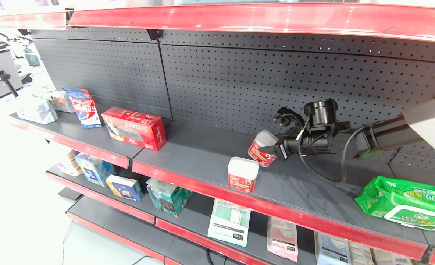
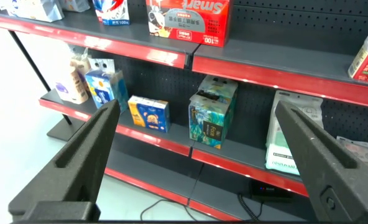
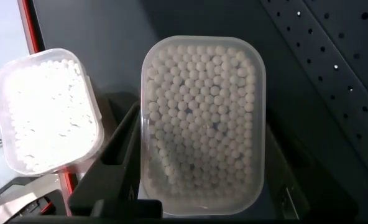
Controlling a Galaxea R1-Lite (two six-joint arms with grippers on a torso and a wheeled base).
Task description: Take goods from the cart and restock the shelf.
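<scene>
Right now the right gripper [image 1: 268, 150] pinches a swab tub [image 1: 260, 151] by its long sides, tilted off upright just above the shelf board [image 1: 202, 147]. Its twin tub [image 1: 243, 173] stands at the front lip, just beside it on the aisle side. Both are packed with white swab tips. Bare board lies straight below, I'd judge. The left gripper [image 2: 196, 112], fingers spread and empty, hangs by the lower shelves.

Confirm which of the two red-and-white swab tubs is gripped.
The tilted tub farther back, clamped in the right end effector. The other tub stands upright and free near the front edge of the shelf.
</scene>
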